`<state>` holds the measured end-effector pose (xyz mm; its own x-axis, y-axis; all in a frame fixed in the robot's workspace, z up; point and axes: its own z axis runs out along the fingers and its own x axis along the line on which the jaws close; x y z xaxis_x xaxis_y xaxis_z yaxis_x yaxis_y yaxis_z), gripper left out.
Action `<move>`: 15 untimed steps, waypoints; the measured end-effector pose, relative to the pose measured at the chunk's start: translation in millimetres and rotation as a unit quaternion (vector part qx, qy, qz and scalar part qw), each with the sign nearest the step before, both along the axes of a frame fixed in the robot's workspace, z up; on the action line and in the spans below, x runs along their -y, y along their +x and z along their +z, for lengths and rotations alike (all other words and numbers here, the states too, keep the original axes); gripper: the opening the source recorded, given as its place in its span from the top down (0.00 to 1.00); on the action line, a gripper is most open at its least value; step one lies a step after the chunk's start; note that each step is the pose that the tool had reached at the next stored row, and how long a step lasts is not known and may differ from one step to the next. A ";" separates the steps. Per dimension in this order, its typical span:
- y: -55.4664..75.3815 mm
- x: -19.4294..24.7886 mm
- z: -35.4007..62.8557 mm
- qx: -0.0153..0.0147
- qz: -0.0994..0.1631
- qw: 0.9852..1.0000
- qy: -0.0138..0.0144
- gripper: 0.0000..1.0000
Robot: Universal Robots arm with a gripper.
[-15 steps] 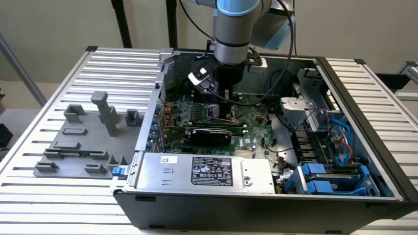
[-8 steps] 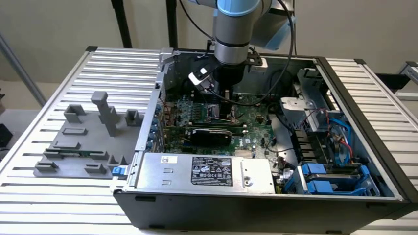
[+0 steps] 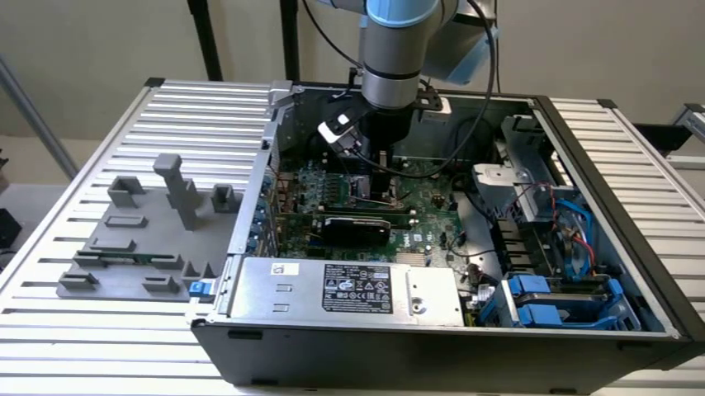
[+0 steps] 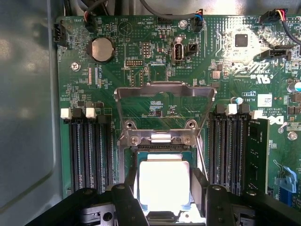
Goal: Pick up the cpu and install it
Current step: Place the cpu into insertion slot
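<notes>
The cpu, a shiny silver square, sits level over the motherboard socket, just below the raised metal load plate. My gripper has its two black fingers pressed against opposite sides of the chip, shut on it. In the exterior view the gripper reaches straight down into the open computer case, low over the green motherboard. Whether the chip rests in the socket or hovers just above it I cannot tell.
Memory slots flank the socket, with one stick fitted. A coin battery lies further along the board. The silver power-supply box fills the case front. A grey fixture tray sits at the exterior view's left.
</notes>
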<state>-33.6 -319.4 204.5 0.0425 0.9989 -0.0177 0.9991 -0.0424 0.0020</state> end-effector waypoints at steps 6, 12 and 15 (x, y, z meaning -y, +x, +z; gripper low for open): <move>0.0 -1.8 -1.6 0.002 0.000 1.000 -0.001 0.46; -0.1 -2.9 -2.9 0.004 0.000 1.000 -0.003 0.46; -0.9 -3.3 -3.4 0.004 0.000 1.000 -0.003 0.46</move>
<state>-34.5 -316.1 201.0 0.0426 0.9988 -0.0238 0.9990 -0.0424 0.0110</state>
